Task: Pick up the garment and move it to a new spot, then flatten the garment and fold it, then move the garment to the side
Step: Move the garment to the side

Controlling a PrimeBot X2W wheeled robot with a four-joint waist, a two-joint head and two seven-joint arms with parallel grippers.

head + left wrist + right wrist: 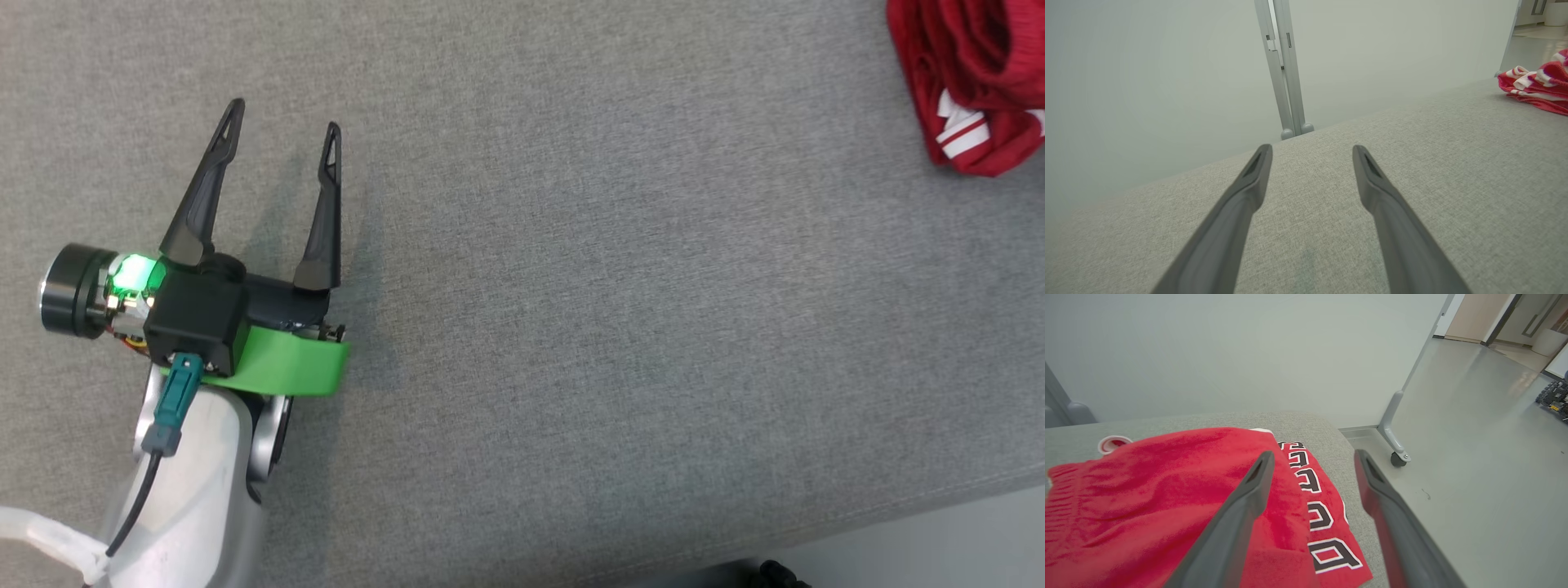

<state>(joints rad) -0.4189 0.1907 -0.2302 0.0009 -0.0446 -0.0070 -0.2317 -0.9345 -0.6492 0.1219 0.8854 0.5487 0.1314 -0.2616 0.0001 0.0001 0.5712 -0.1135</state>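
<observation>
Red garment (1147,490) (lettered); grey upholstery (571,327) beneath.

The light is bright, soft and even, apparently from overhead. On the grey woven-fabric table (620,343), the black two-fingered left gripper (284,114) casts only a faint, diffuse shadow to its right. A small green lamp (135,273) on its wrist glows almost blown out. Both wrist views bend towards their edges, and the jaws go soft nearest each lens. The glossy pale grey floor (1474,428) carries a mild sheen. The folded red garment (1147,498) looks sharp and heavily saturated.
</observation>
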